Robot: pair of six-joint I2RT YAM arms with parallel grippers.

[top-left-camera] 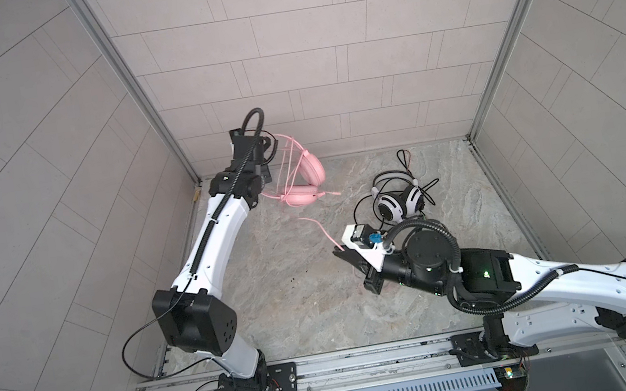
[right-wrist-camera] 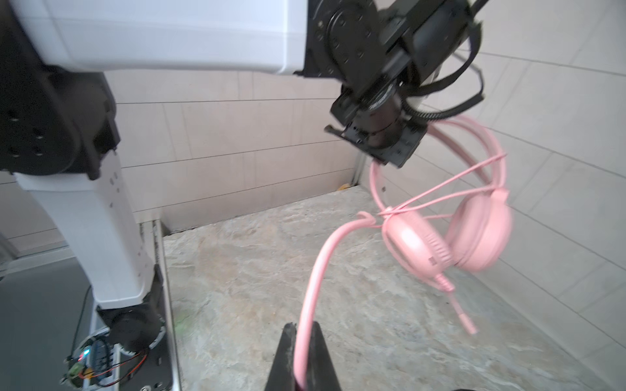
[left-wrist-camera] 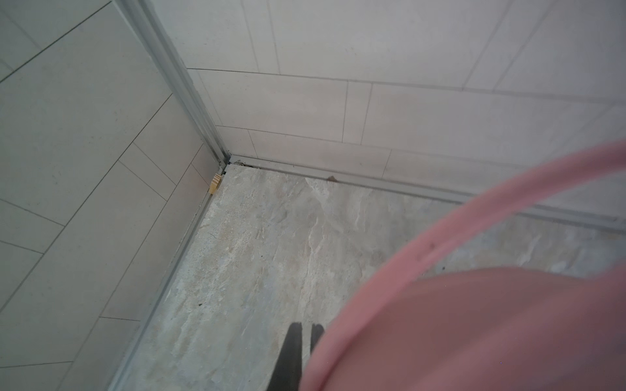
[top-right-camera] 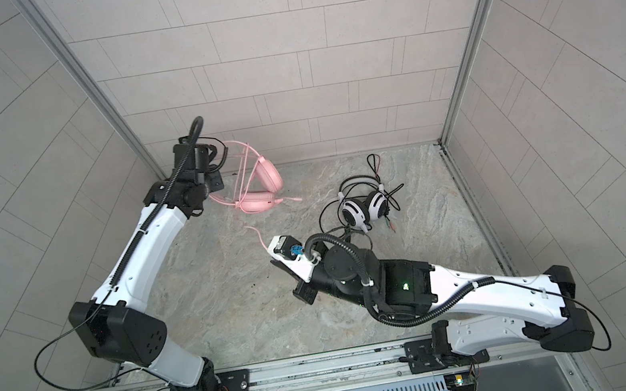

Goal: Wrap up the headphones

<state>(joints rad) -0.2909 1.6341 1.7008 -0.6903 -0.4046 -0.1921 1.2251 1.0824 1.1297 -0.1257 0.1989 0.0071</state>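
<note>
Winding was under way: left gripper pinched the all-pink over-ear headset by its band, right gripper its thin pink cable; next likely needed another taut loop.

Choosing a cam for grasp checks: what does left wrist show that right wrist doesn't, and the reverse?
Left wrist only: the left pincer tips, shut, against the blurred pink headset. Right wrist only: the right pincer shut on the pink cable; the boom mic; the left arm; the headset whole, hanging clear of the table. Both: that headset, the yellow block in the corner, the table, tiled walls.
</note>
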